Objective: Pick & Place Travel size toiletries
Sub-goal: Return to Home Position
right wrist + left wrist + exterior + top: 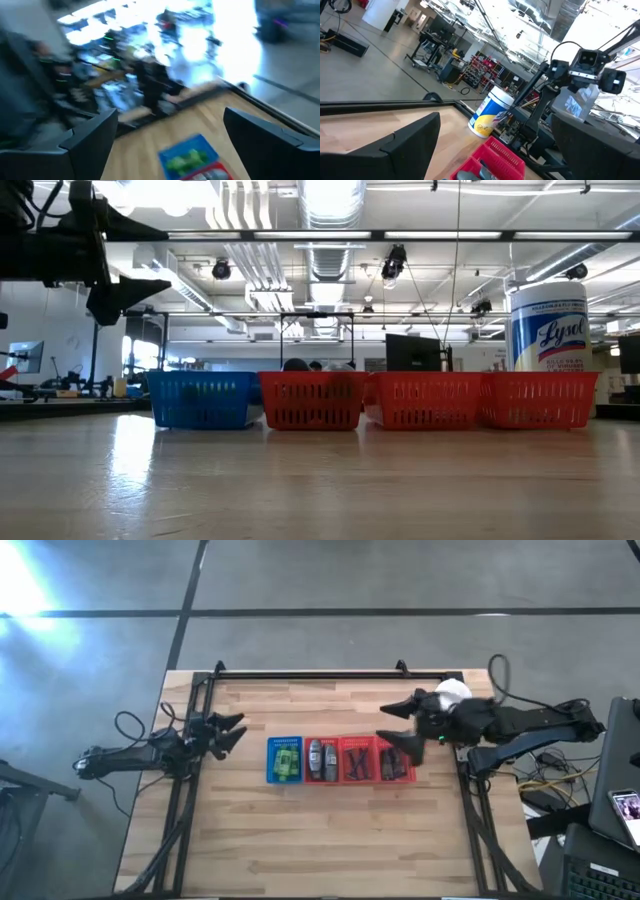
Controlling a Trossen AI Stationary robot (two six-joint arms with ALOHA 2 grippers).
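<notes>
Four small baskets stand in a row mid-table. The blue basket (285, 760) holds green bottles (186, 160). The red baskets hold grey sticks (318, 758), dark razors (357, 762) and brown tubes (397, 766). My right gripper (384, 725) hangs open in the air above the far side of the rightmost red basket (540, 400), with nothing between its fingers. My left gripper (234, 731) waits open at the table's left, raised and left of the blue basket.
A large white-and-yellow canister (548, 325) stands upright at the back right, behind the rightmost basket and under my right arm. A black frame rail (330, 675) runs along the table's far edge. Bare wood (320, 840) lies in front of the baskets.
</notes>
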